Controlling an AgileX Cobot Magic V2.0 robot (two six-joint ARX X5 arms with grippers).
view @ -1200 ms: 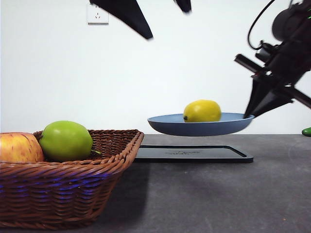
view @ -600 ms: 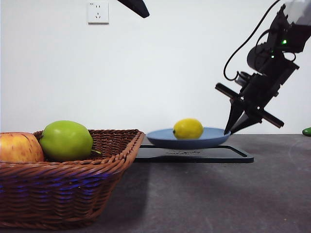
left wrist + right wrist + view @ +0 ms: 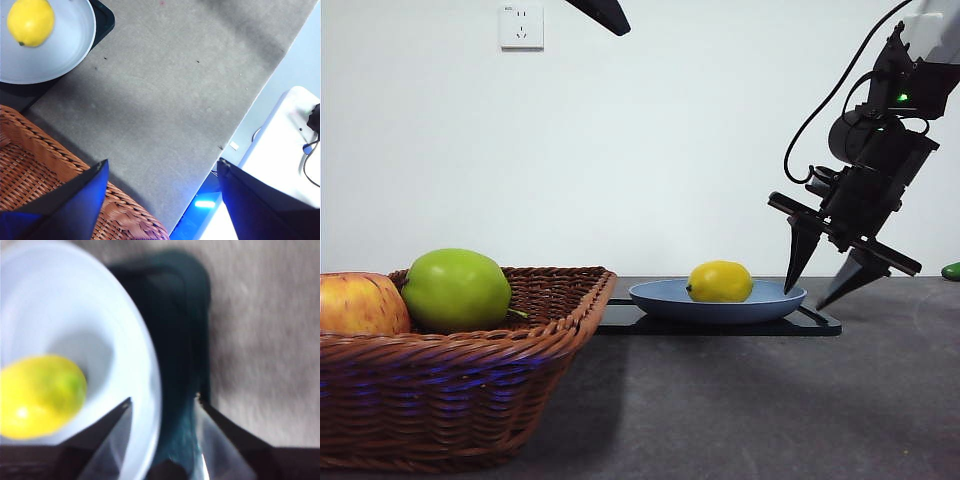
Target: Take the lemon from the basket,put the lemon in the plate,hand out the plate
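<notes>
The yellow lemon (image 3: 720, 281) lies in the light blue plate (image 3: 660, 298), which rests on the flat black tray (image 3: 820, 322). My right gripper (image 3: 807, 297) is open at the plate's right rim, one jaw on each side of it, holding nothing. In the right wrist view the lemon (image 3: 40, 395) and plate (image 3: 75, 305) lie just ahead of that gripper (image 3: 164, 398). My left gripper (image 3: 161, 165) is open and empty, high above the wicker basket (image 3: 30, 170). The left wrist view also shows the lemon (image 3: 31, 21) in the plate (image 3: 65, 55).
The basket (image 3: 470, 380) stands near at the left with a green apple (image 3: 456, 290) and a red-yellow apple (image 3: 358, 305) in it. A small green thing (image 3: 951, 271) lies at the right edge. The left arm's tip (image 3: 605, 15) shows at the top.
The plate with the lemon has come down from the air onto the black tray. My right gripper has opened and let go of its rim. The left arm has risen higher.
</notes>
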